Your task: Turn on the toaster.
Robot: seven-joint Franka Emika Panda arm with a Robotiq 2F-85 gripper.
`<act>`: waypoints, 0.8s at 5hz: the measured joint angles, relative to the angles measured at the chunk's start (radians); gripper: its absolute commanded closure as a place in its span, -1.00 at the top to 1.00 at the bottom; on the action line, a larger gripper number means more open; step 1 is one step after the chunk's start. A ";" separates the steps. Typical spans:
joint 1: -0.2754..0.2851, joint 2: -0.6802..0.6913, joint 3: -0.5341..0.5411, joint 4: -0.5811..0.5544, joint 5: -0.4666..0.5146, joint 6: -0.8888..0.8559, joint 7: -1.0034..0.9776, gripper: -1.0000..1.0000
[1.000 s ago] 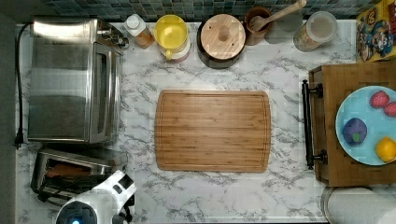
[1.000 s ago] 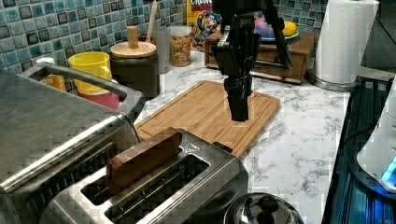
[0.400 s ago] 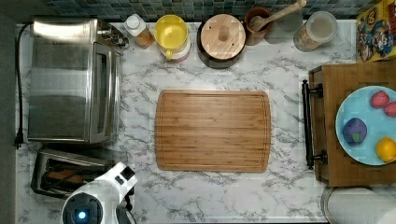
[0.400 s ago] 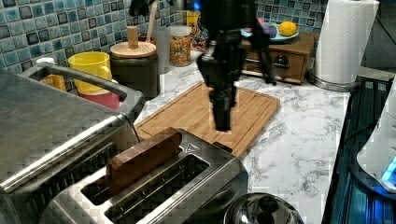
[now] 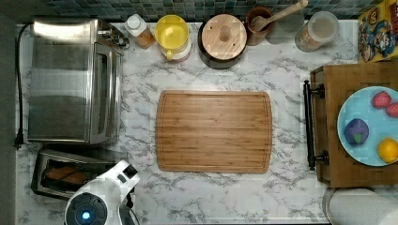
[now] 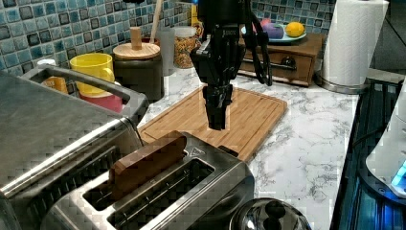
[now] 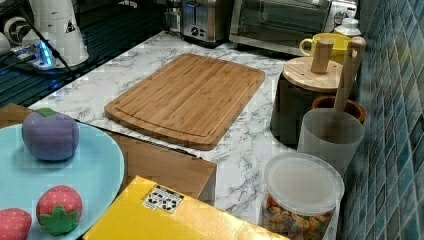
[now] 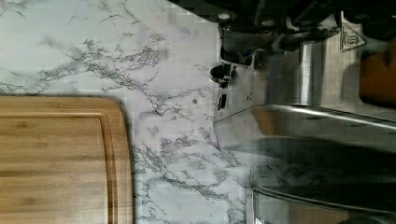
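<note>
One claw [image 6: 217,125] to mind: I see it pointing down, fingers seemingly pressed together, though I can't be sure. Just below it sits the toaster [image 6: 167,191], bread upright in one slot, the cutting board [image 6: 230,115] beyond. I should settle squarely onto the lever at the near end and push straight down.

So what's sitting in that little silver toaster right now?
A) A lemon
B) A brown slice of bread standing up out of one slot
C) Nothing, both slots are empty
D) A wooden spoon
B: in the left view a brown slice of bread stands up out of one slot of the toaster, while the slot beside it looks empty.
</note>
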 measured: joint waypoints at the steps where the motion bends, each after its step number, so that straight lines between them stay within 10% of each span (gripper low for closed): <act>1: 0.013 0.027 -0.009 0.002 0.018 -0.001 0.000 -1.00; 4: 0.005 0.092 -0.004 0.000 0.019 -0.009 0.000 -1.00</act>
